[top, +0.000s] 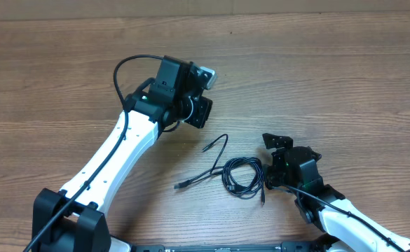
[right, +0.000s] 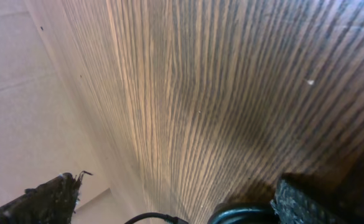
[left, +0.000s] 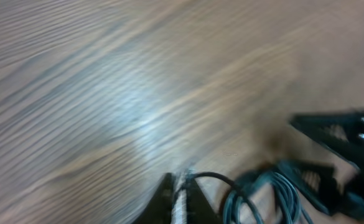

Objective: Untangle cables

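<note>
The cables lie in the middle of the wooden table. One is a small black coil (top: 243, 175). The other is a loose cord (top: 215, 166) running from a plug at the left up to an end below my left gripper (top: 200, 113). That gripper hovers above the table, its fingers almost together. In the blurred left wrist view the left gripper (left: 180, 177) grips nothing I can make out, and a cord (left: 216, 178) curves from just past its tips to the coil (left: 262, 199). My right gripper (top: 269, 162) stands wide open at the coil's right side. In the right wrist view its fingers (right: 45, 199) are far apart, with the coil's edge (right: 244, 214) and a thin cord (right: 157, 218) low between them.
The left arm (top: 113, 157) slants from the bottom left to the table's middle, with its own thick black wire looping above it. The right arm (top: 345, 220) comes in from the bottom right corner. Bare wooden table (top: 317, 63) lies on all sides.
</note>
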{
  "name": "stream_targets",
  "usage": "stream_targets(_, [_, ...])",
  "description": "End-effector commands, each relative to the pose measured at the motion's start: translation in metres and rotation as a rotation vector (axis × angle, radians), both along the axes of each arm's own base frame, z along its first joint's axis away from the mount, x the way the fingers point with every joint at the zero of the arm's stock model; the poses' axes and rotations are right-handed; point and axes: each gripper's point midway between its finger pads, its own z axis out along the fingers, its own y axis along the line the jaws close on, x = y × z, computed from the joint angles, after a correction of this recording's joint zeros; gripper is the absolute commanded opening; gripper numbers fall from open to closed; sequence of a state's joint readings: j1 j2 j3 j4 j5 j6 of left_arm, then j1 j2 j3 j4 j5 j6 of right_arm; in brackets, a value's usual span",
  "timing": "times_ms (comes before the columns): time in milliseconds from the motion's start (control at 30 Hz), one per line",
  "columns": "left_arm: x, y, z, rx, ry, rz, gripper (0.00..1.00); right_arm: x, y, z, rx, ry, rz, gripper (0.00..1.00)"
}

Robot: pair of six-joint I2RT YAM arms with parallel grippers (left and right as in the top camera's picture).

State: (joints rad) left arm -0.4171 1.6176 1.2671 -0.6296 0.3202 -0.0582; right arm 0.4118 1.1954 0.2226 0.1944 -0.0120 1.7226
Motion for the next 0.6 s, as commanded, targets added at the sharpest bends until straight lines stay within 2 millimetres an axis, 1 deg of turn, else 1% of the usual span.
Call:
stream_targets(0, [0.018,0.024,0.011,0.060,-0.038,0.206,0.20,-0.006,-0.005,-0.010,-0.028,0.032,-0.006,1.00])
stream_targets(100, [0.018,0.024,0.006,0.067,-0.027,0.206,0.38,-0.006,-0.005,-0.010,-0.028,0.032,-0.006,1.00])
stream_targets(200, [0.013,0.018,-0.003,0.067,0.007,0.184,0.61,-0.005,-0.006,-0.010,-0.028,0.032,-0.007,1.00])
stream_targets(267, [0.008,0.013,-0.010,0.067,0.034,0.148,0.80,-0.005,-0.005,-0.009,-0.027,0.029,-0.006,1.00])
stream_targets(333, [0.001,0.005,-0.018,0.057,0.065,0.075,0.89,-0.002,-0.004,-0.006,-0.056,-0.006,0.029,1.00])
stream_targets(367, [-0.003,0.000,-0.021,0.044,0.081,0.037,0.94,0.003,-0.003,0.000,-0.088,-0.055,0.068,1.00])
stream_targets(433, [-0.010,-0.007,-0.026,0.024,0.109,-0.021,1.00,0.014,0.000,0.015,-0.161,-0.174,0.149,1.00])
stream_targets(467, [-0.014,-0.011,-0.028,0.007,0.122,-0.055,1.00,0.021,0.003,0.027,-0.210,-0.259,0.203,1.00])
stream_targets(533, [-0.019,-0.017,-0.027,-0.020,0.129,-0.106,1.00,0.026,0.008,0.044,-0.273,-0.366,0.274,1.00])
stream_targets(567, [-0.021,-0.020,-0.026,-0.030,0.127,-0.129,0.98,0.027,0.010,0.051,-0.298,-0.404,0.303,1.00])
